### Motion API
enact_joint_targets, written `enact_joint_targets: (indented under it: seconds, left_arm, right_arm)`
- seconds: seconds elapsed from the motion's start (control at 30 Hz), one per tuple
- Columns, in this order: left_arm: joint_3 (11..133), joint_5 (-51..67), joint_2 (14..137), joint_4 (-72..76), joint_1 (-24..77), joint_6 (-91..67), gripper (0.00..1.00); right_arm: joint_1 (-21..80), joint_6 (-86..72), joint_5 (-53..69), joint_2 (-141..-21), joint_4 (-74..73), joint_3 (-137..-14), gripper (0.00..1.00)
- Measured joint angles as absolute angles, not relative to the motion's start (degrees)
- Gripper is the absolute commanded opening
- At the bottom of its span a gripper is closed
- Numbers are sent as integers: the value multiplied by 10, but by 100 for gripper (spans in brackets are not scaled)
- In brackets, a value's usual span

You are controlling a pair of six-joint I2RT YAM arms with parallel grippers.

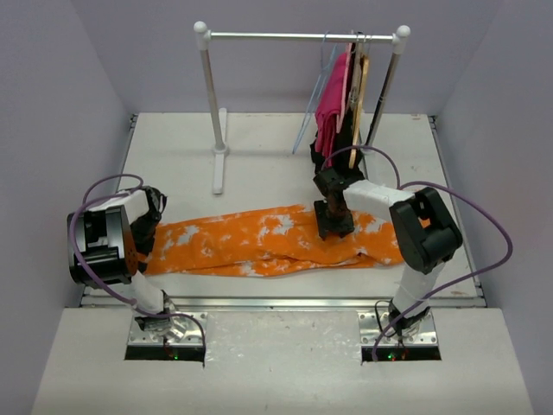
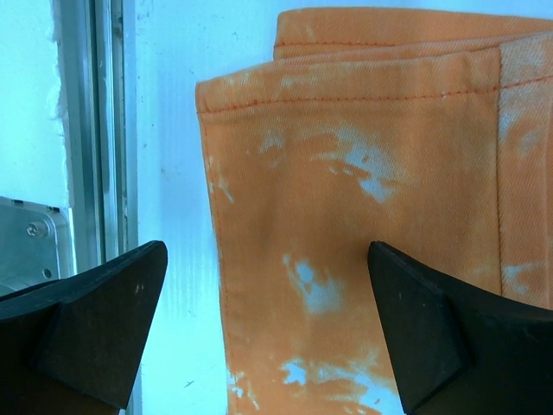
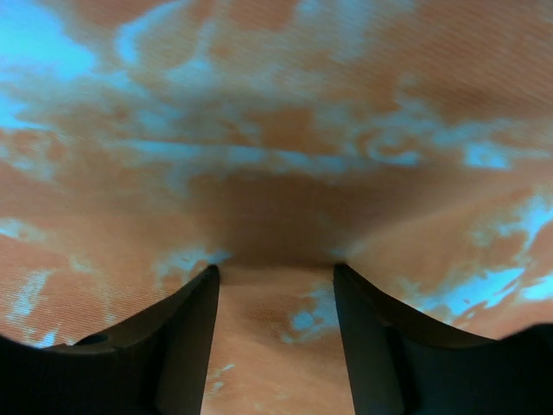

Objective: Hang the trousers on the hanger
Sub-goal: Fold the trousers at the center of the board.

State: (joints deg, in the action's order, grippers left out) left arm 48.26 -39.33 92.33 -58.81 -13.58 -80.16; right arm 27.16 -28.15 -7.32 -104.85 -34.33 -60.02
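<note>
Top external view: the trousers (image 1: 259, 242) lie flat and lengthwise across the near part of the table (image 1: 259, 156), running from the left arm to the right arm, with the leg ends at the left. The right gripper (image 1: 334, 226) points straight down onto the cloth right of its middle, and its tips touch the orange fabric. The left gripper (image 1: 149, 226) sits at the left end of the trousers, just over the leg hems.

At the far side stands a clothes rack (image 1: 294, 36). The hanger (image 1: 313, 108), thin and pale, hangs from the right part of its rail, leftmost of the things there. Just to its right hangs a pink garment (image 1: 331, 117), and beside that a wooden hanger (image 1: 360, 82). The hanger is bare and well apart from the trousers.

The left wrist view shows that gripper spread wide and holding nothing. One finger (image 2: 95, 328) is over bare table next to a metal edge strip (image 2: 95, 130); the other is over the blotched cloth. The stitched hems of the two legs lie beyond the fingertips, one lying over the other with its hem slightly offset.

In the right wrist view the fingers (image 3: 181, 337) stand partway apart and are pressed into the fabric. A strip of cloth fills the gap between them, and the fabric is dented and shadowed just past the tips. It cannot be told from these views whether the jaws actually pinch that cloth or only push down on it.
</note>
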Motion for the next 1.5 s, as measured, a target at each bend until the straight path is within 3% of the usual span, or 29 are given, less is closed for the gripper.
enact_joint_targets:
  seconds: [0.3,0.4,0.5,0.67,0.7,0.8,0.97,1.2,1.37,1.43,1.5]
  left_arm:
    - [507,-390,937,-587,-136,-762,100]
    - [518,-381,924,-587,-136,-742,100]
    - [527,-367,874,-590,-136,-721,100]
    - [547,-341,753,-597,-127,-691,100]
    - [546,-332,726,-595,-121,-684,100]
    - [525,-290,654,-572,-90,-659,100]
    - [448,-179,605,-532,11,-630,99]
    - [411,-107,548,-512,214,-656,100]
    - [378,-103,531,-397,369,-662,98]
    - [361,-98,539,-347,396,-658,96]
    - [338,-94,558,-299,419,-650,81]
  right_arm:
    - [244,-302,-88,-988,-329,-548,62]
    - [254,-298,-102,-898,-318,-501,64]
    - [331,-281,-116,-787,-288,-470,63]
    - [477,-237,-106,-711,-215,-464,49]
    - [496,-230,-106,-725,-208,-466,40]
    - [542,-222,-118,-803,-205,-486,26]
    - [576,-237,-130,-914,-215,-511,18]
    - [591,-288,-153,-941,-217,-542,17]
    - [571,-312,-158,-953,-223,-555,19]
    - [560,-320,-162,-947,-233,-555,19]
    - [545,-328,-161,-928,-247,-551,19]
